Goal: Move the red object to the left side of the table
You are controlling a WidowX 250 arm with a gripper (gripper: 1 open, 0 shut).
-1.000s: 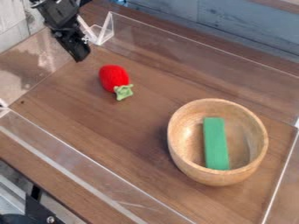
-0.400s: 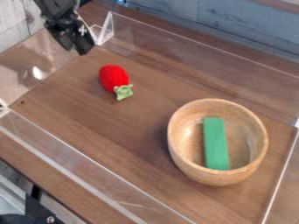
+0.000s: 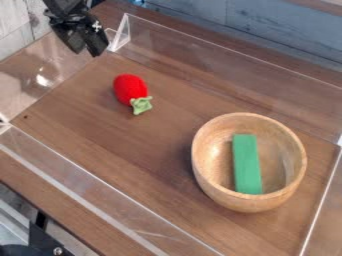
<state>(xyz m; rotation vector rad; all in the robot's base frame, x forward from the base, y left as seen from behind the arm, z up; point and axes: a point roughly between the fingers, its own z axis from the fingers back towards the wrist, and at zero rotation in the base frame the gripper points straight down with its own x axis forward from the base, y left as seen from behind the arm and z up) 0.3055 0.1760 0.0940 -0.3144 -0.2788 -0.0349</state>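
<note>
The red object [image 3: 131, 91], a small strawberry-shaped toy with a green leafy top, lies on its side on the dark wood-grain table [image 3: 120, 160], left of centre. My gripper [image 3: 84, 46] hangs at the far left corner, up and to the left of the toy and clear of it. It is open, with nothing between its black fingers.
A round wooden bowl [image 3: 203, 165] stands at the right with a green rectangular block [image 3: 246, 163] lying inside it. Low clear acrylic walls [image 3: 80, 190] border the tabletop on all sides.
The gripper's fingers have spread from shut to open, and it has drawn slightly up and away from the toy. The red toy, bowl and block have not moved.
</note>
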